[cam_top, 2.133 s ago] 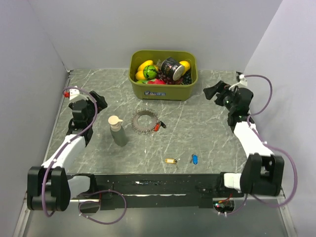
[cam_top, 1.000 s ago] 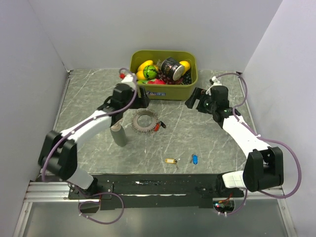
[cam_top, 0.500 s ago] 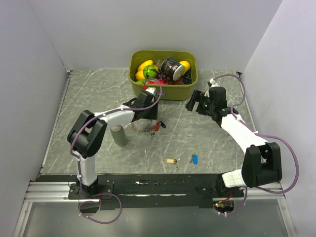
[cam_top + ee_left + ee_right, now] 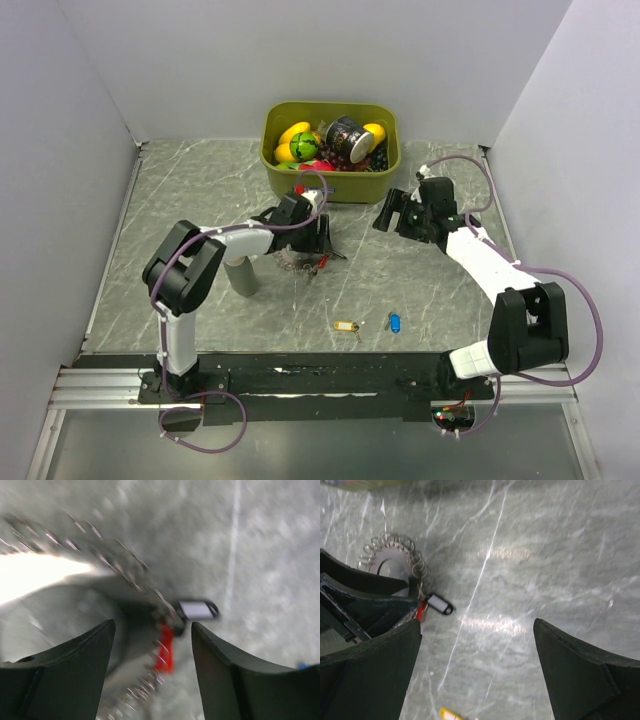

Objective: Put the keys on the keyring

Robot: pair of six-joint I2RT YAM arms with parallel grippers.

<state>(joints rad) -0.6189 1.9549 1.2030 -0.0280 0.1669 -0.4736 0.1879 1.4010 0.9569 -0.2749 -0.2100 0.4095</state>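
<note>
Top view: left gripper [image 4: 313, 244], jaws apart, is hovering over the keyring [image 4: 289, 263], which is lying on the table [image 4: 200, 190] with the red key [image 4: 318, 262] at its edge. The yellow key [image 4: 345, 326] and blue key [image 4: 394, 322] are lying well apart from it. Left wrist view: spread fingers [image 4: 65, 670] are framing the blurred chain and red key. Right wrist view: right gripper [image 4: 475, 665], wide open, is hanging near the keyring.
</note>
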